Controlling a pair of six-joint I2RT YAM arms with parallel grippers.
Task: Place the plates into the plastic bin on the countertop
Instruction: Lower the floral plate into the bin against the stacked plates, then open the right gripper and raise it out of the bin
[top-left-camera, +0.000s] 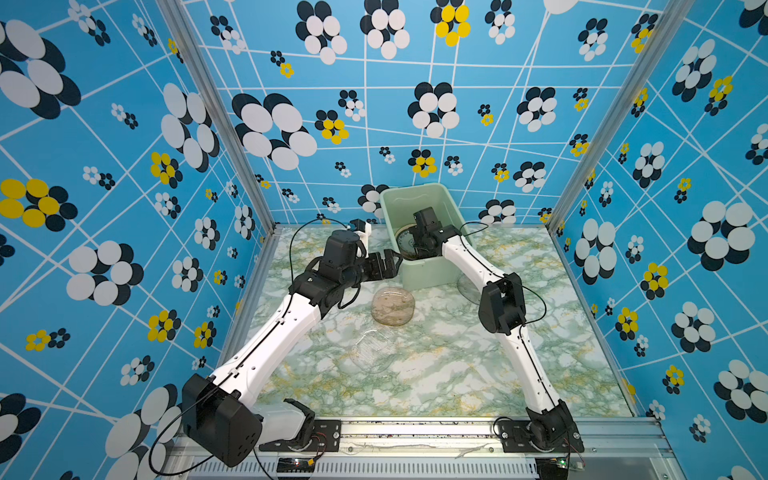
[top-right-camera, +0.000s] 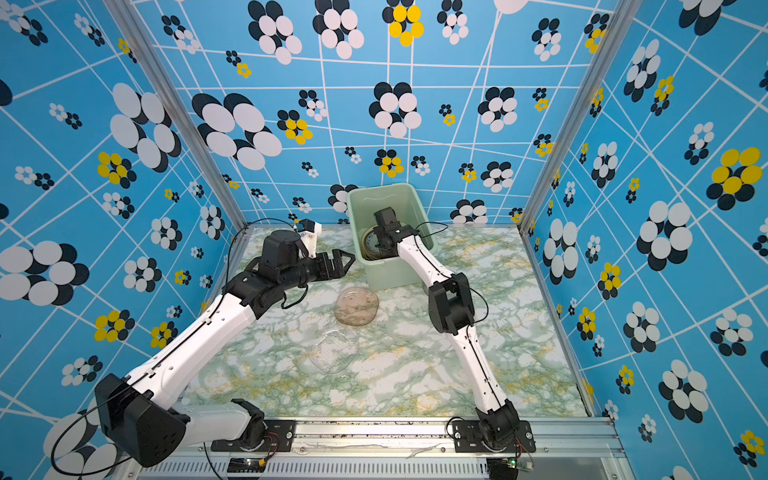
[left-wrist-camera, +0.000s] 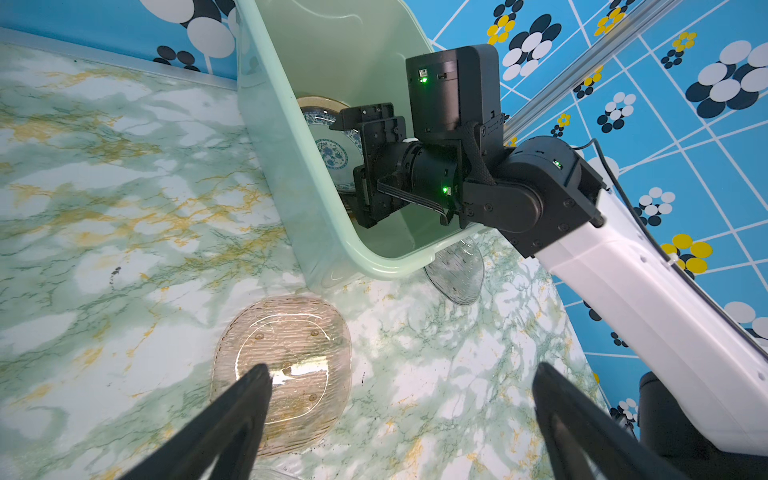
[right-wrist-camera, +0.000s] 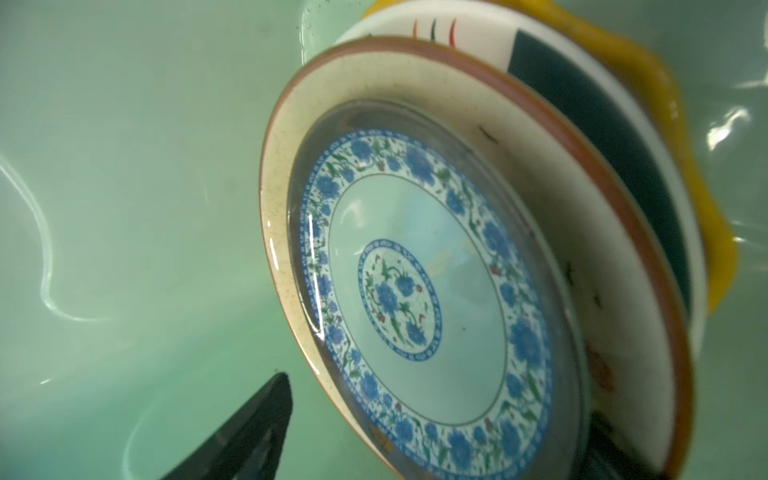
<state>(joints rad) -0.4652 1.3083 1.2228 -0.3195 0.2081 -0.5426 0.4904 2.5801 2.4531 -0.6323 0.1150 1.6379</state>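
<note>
right jaws spread wide inside the plastic bin (top-left-camera: 419, 195), gripping nothing, stacked plates (right-wrist-camera: 415, 291) lying flat between them. your right arm (top-left-camera: 469, 262) slopes down over the near rim. left jaws fully apart and empty, left arm (top-left-camera: 282, 332) beside the bin. brown glass plate (top-left-camera: 393, 306) and clear plate (top-left-camera: 372, 349) flat on the counter (top-left-camera: 457, 374). the bin's long axis runs toward the back wall.

Right arm (top-left-camera: 465, 257) across the plastic bin (top-left-camera: 411, 188) mouth; bare countertop (top-left-camera: 457, 374) nearby

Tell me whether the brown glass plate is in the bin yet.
Out. The brown glass plate lies flat on the countertop, in front of the plastic bin.
</note>
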